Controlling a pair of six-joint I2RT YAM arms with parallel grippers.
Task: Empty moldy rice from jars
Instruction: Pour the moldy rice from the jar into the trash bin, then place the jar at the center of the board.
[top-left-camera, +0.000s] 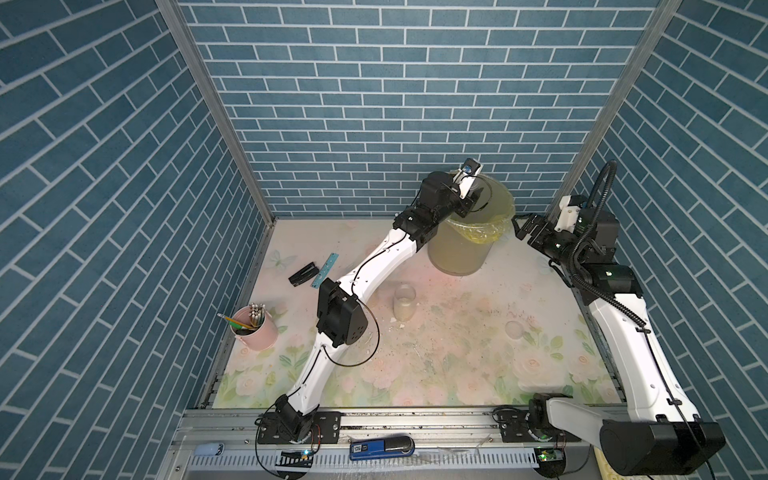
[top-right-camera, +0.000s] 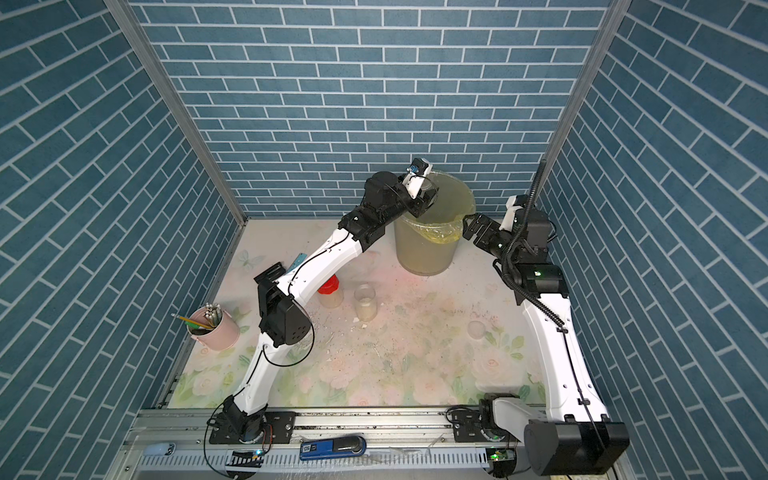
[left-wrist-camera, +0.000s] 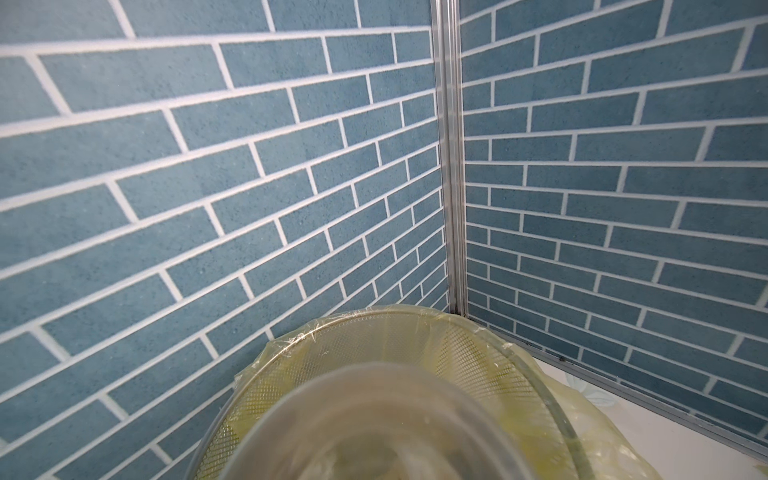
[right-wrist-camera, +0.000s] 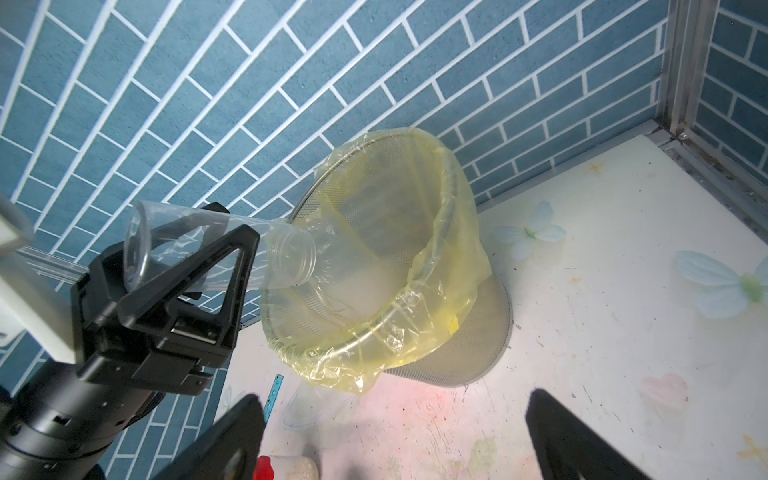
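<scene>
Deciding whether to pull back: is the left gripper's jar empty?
Looks empty: the jar, tipped mouth-first over the bin, is clear through in the right wrist view, nothing inside.

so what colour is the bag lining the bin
Translucent yellow; the bin bag shows best in the right wrist view.

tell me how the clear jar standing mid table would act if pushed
The clear jar stands upright and taller than wide, so a high push would probably tip it, then it might roll. Its smooth wall may be slippery. The moldy rice low inside likely steadies it.
</scene>
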